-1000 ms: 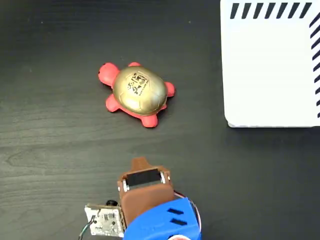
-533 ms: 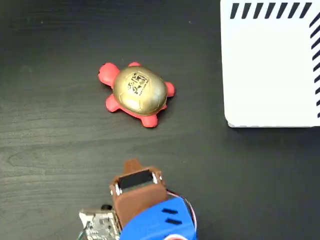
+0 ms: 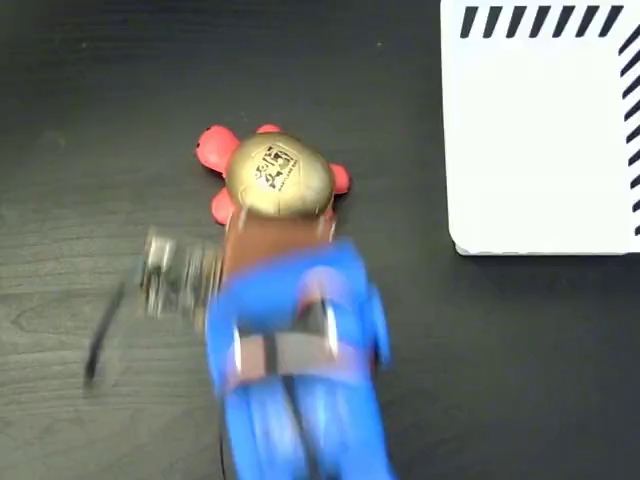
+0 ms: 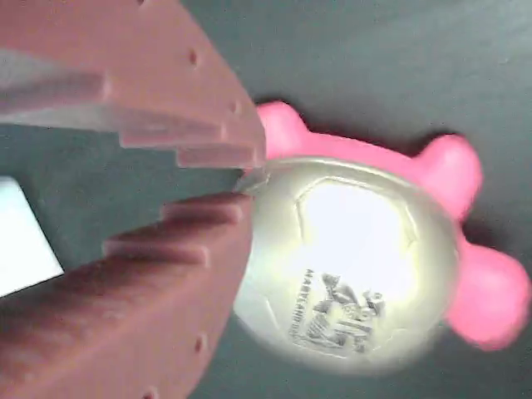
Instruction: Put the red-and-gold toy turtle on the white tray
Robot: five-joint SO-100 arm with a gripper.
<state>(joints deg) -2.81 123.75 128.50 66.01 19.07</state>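
The small rubbery red-and-gold toy turtle (image 3: 277, 178) is seen on the dark wooden table (image 3: 80, 120), well left of the large flat white striped tray (image 3: 540, 140). The brown two-finger gripper (image 4: 246, 184) is shown nearly closed at the shell's near edge, nothing being grasped.

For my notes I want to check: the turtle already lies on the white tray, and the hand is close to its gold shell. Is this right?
Not quite. The turtle lies on the dark table, apart from the white tray, as the fixed view shows. The rest holds: in the wrist view the hand is right at the gold shell.
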